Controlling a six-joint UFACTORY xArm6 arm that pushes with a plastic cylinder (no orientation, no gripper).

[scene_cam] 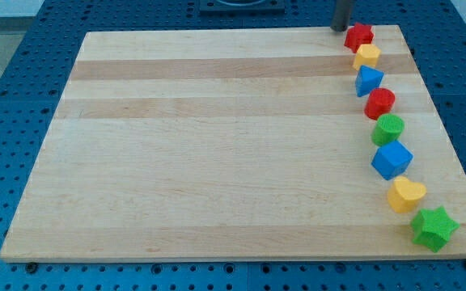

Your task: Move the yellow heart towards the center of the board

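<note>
yellow heart (405, 195) sits near the board's (217, 145) right edge, wedged between blue cube (391, 159) and green star (434, 228). my tip (340, 28), no gripper, holds nothing, up top beside red star (359, 35).

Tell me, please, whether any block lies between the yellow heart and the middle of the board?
No block does: the yellow heart sits in the right-hand column, with bare board to its left. My tip is far up, beside the red star.
</note>
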